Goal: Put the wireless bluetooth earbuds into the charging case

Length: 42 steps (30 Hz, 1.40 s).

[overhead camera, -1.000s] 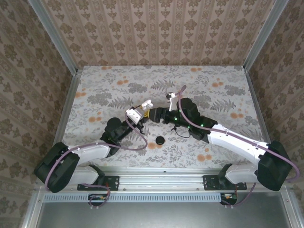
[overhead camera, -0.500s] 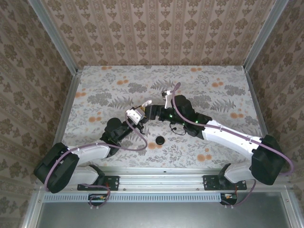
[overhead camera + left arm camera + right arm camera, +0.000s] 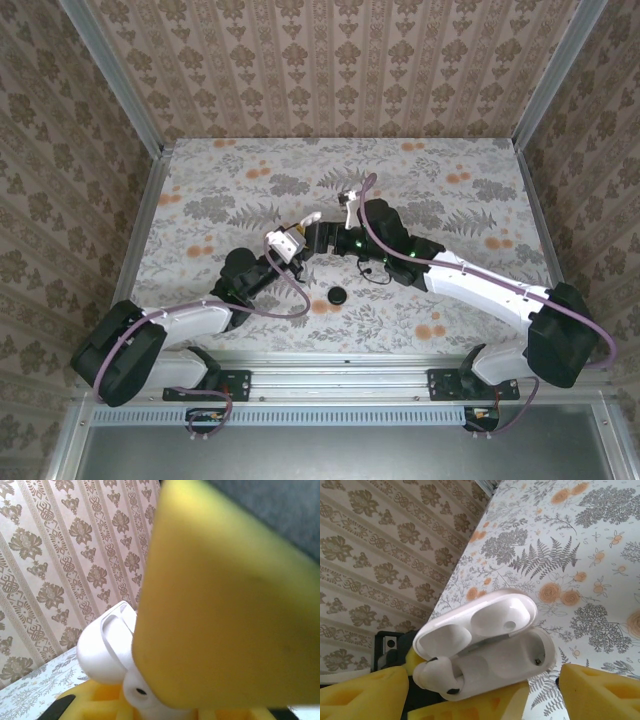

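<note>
The white charging case (image 3: 495, 650) is tilted with its lid (image 3: 480, 617) swung up. One white earbud (image 3: 436, 676) sits in its left socket, and the right socket (image 3: 536, 652) is bare. My left gripper (image 3: 300, 232) is shut on the case, with a yellow pad (image 3: 475, 706) under its body. In the left wrist view the case lid (image 3: 102, 645) and earbud (image 3: 136, 690) show beside a large blurred yellow pad (image 3: 225, 605). My right gripper (image 3: 485, 697) is open; its yellow fingertips (image 3: 600, 692) stand on either side of the case without touching it. From above the case (image 3: 311, 216) is between the two grippers, with the right gripper (image 3: 318, 238) close against it.
A black round disc (image 3: 338, 295) lies on the floral table (image 3: 450, 180) in front of the grippers. Patterned walls (image 3: 330, 70) close in the back and sides. Metal rails (image 3: 345, 380) run along the near edge by the arm bases.
The right arm has swung left and moved its gripper closer to the case. The left gripper has held the case still.
</note>
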Available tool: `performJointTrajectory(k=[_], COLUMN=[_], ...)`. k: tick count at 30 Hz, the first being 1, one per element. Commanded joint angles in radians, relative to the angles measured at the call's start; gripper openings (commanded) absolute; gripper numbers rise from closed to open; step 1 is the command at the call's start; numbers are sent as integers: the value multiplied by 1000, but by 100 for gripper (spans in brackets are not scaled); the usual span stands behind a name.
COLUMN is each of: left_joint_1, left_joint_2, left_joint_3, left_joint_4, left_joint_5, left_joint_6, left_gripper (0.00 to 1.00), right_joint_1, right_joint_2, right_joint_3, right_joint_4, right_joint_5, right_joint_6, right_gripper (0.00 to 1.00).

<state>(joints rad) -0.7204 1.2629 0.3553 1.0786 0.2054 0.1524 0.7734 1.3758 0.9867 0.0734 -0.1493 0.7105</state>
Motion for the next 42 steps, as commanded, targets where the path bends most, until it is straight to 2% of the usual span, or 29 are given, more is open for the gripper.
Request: performJointTrajectory(k=[1, 33, 42], left_joint_1=[-4, -3, -3], left_joint_2=[-29, -47, -45], left_joint_3=[14, 10, 10], left_joint_4=[1, -3, -1], left_joint_5=[14, 9, 34], left_joint_6=[-17, -36, -52], left_gripper=[9, 9, 9], right_joint_1=[-2, -52, -69], right_joint_2=[0, -83, -90], right_joint_3=[17, -60, -75], right_joint_4=[-38, -52, 12], right_joint_5=[-15, -13, -73], right_joint_6=[-13, -15, -16], right_gripper=[79, 74, 74])
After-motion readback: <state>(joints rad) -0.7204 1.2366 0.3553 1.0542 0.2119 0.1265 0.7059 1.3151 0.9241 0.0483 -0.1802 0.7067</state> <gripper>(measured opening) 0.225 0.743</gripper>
